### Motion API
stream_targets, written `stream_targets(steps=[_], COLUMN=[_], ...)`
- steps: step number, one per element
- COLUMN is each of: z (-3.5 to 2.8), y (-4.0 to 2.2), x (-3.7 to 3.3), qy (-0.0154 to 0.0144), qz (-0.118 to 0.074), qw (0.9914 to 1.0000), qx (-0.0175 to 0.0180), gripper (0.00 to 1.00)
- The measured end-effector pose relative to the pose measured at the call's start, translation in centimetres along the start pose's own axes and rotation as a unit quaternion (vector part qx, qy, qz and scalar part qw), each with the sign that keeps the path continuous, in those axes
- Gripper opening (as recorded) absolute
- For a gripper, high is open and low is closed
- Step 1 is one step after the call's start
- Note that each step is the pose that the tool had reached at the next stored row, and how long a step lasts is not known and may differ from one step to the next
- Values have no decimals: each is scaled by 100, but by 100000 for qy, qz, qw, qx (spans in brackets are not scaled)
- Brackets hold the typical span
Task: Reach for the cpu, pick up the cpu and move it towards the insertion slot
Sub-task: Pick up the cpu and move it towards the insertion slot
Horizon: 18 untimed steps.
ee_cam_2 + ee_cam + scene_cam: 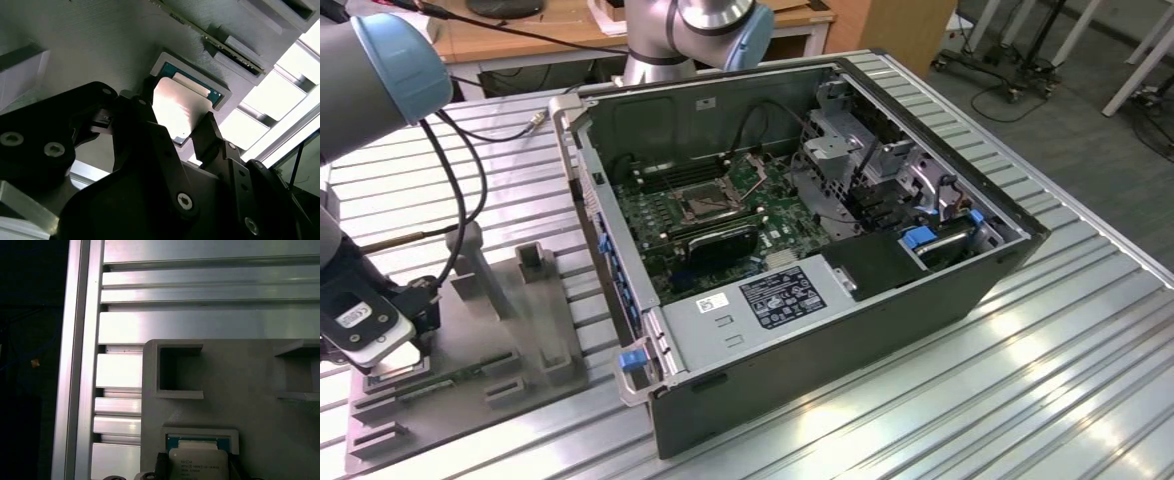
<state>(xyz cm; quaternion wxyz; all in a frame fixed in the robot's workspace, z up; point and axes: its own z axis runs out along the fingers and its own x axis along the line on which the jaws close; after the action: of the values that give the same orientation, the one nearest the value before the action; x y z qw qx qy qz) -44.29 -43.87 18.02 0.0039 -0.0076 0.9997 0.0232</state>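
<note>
The cpu (181,100), a thin square chip with a shiny silvery top, lies in a shallow square nest of the grey fixture plate (520,385) at the exterior view's left. My gripper (176,107) is down over it. One black finger (142,100) stands against one edge and the other finger (209,125) against the opposite edge, shut on the chip, which still sits in its nest. In the first wrist view the cpu (197,464) appears between the two fingertips of the gripper (196,467). The insertion slot (704,203) sits on the green board inside the open computer case.
The open computer case (854,300) stands in the middle of the ribbed metal table (1067,380). A long green memory stick (454,380) stands on edge on the fixture plate, held in grey holders (540,300). Cables (454,200) hang from the arm.
</note>
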Motion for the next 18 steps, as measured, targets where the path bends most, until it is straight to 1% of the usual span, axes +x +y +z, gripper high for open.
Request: stream_targets(steps=[7,18], z=[-20,-35], y=[1,2], x=[0,0], qy=[-3,4], qz=[1,1], qw=[100000,100000], qx=[-13,-10], gripper=[54,54])
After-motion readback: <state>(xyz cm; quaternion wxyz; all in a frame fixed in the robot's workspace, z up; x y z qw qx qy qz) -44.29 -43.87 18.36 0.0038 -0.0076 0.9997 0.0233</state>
